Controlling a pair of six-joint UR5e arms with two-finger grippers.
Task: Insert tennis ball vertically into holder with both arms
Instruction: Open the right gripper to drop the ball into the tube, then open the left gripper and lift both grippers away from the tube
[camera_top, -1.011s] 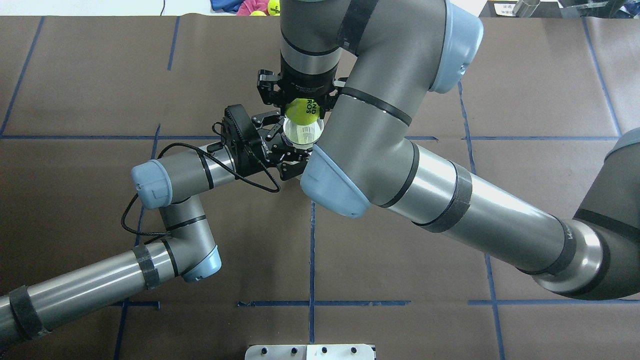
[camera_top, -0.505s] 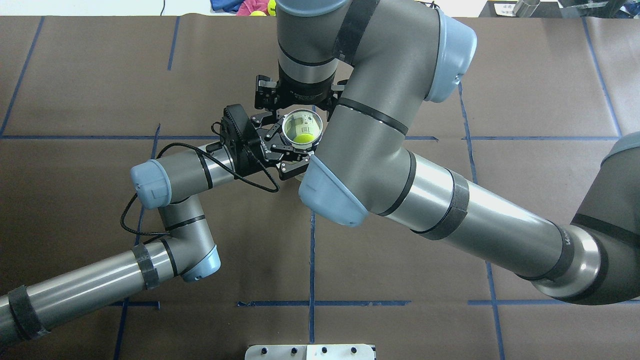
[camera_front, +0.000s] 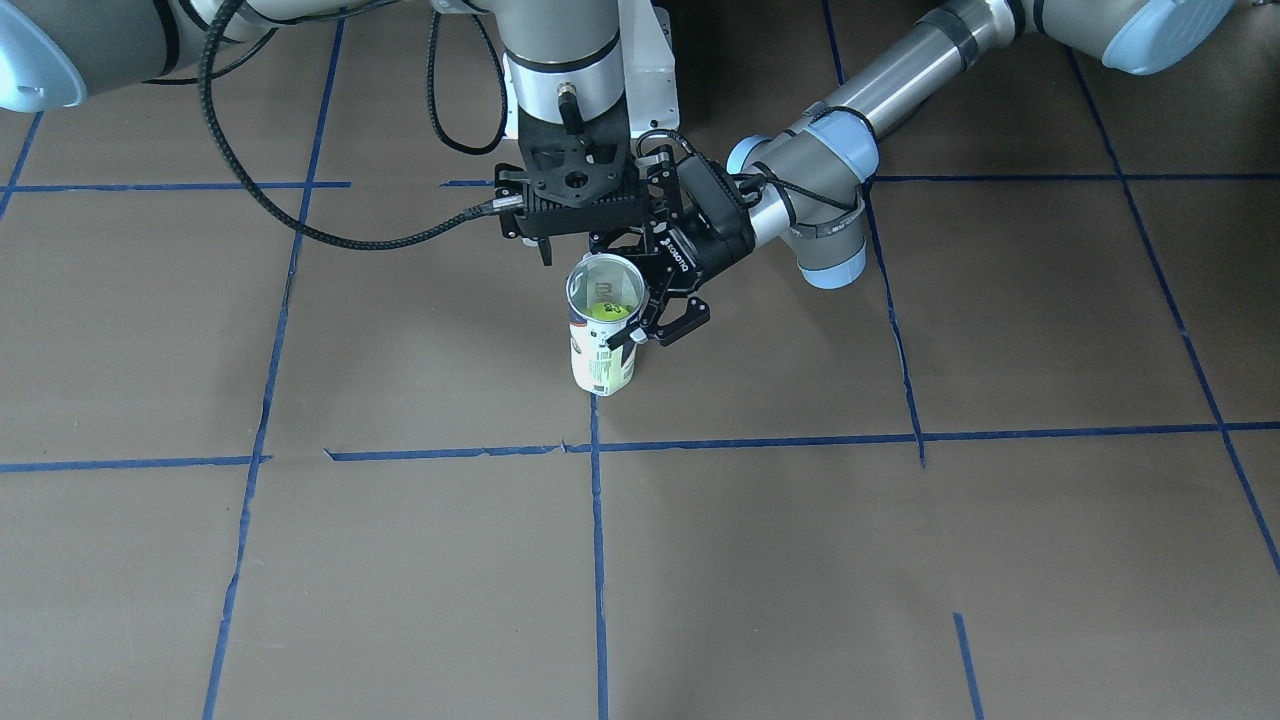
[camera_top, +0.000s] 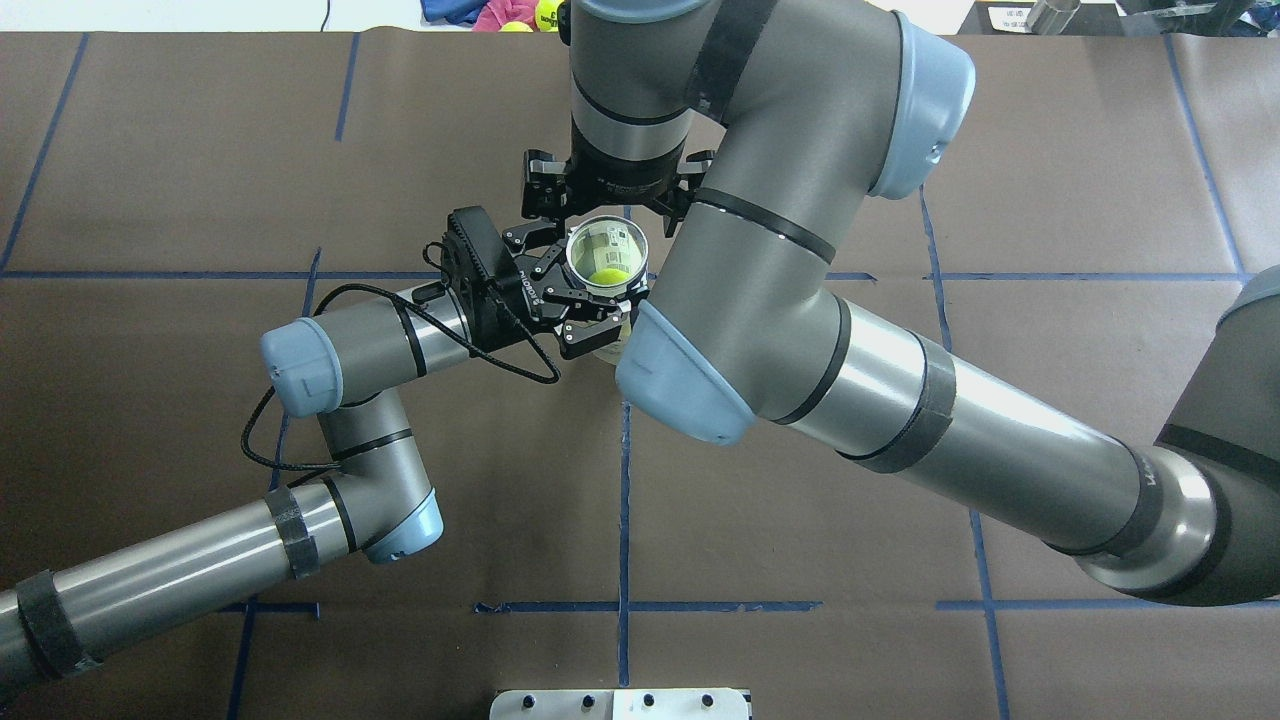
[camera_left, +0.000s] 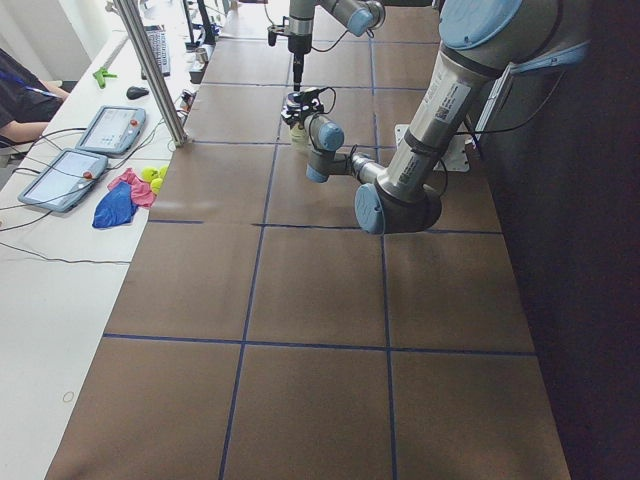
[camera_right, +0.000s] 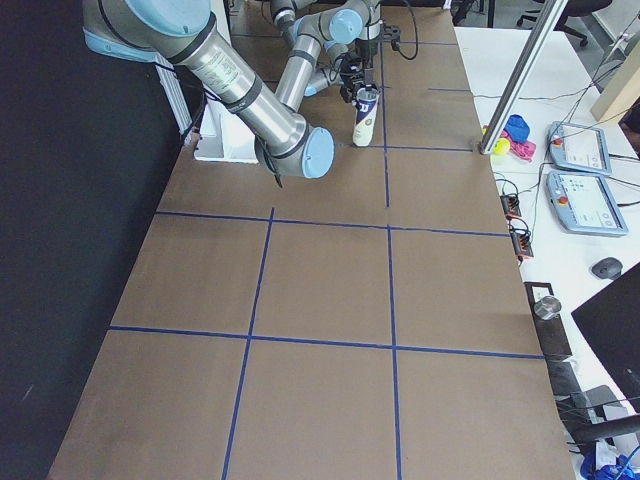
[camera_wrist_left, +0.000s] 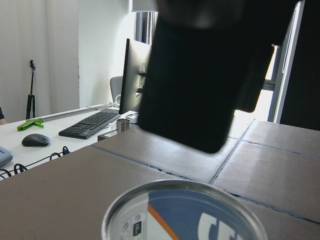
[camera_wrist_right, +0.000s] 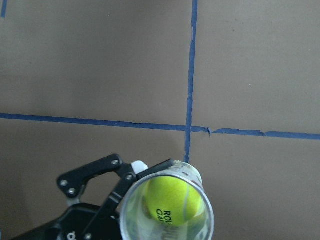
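Observation:
The holder (camera_front: 600, 365) stands upright on the brown table, mouth up. The tennis ball (camera_top: 606, 272) lies down inside it, and the right wrist view looks straight in at the tennis ball (camera_wrist_right: 172, 202). My left gripper (camera_top: 596, 292) comes in sideways and is shut on the holder's upper part (camera_top: 600, 240); its black fingers (camera_wrist_right: 102, 175) show beside the rim. My right gripper (camera_top: 614, 198) hangs just behind and above the mouth, open, with nothing between its fingers. In the left wrist view only the holder's rim (camera_wrist_left: 185, 210) shows, under the dark right gripper body.
Blue tape lines grid the table. A white base plate (camera_top: 620, 705) sits at the near edge. Cloths and spare yellow balls (camera_left: 130, 190) lie on the side desk with tablets (camera_left: 105, 130). A metal post (camera_right: 515, 85) stands by that desk.
A second ago the right gripper held the ball over the holder's mouth. It opened and the ball dropped inside. The right wrist has since shifted slightly right; the left arm stayed still.

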